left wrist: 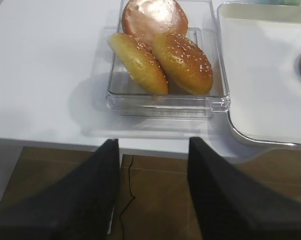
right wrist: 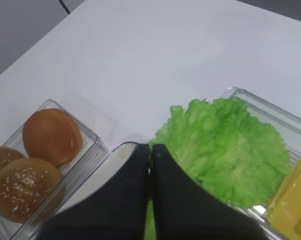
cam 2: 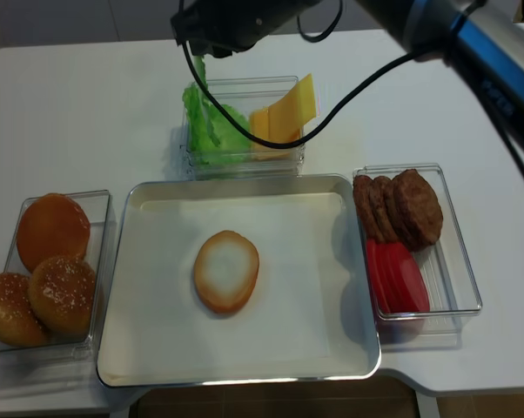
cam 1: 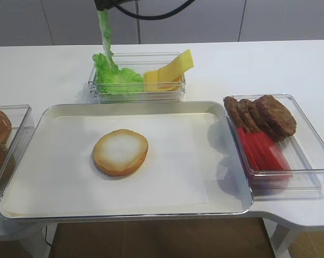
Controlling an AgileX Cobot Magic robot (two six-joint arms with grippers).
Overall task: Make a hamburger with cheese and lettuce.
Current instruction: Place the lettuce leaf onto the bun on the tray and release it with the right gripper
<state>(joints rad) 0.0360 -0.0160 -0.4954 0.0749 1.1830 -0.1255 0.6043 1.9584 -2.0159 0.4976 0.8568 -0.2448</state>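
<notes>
The right pincer is clenched on a lettuce leaf, which hangs limp above the clear box at the bench's far edge, its lower end still among the remaining lettuce there. The cheese leans in the same box, just beside the greens. The bun half, cut face up, lies bare on the tray near the bench's front edge. The left pincer is released and idle over the front left corner, beside the buns.

The grip appears to be on the leaf's edge only, so a quick swing could shake it loose. The trailing end may also drag other leaves or tip the cheese. Dangling, it could land folded or off-centre on the bun half.
</notes>
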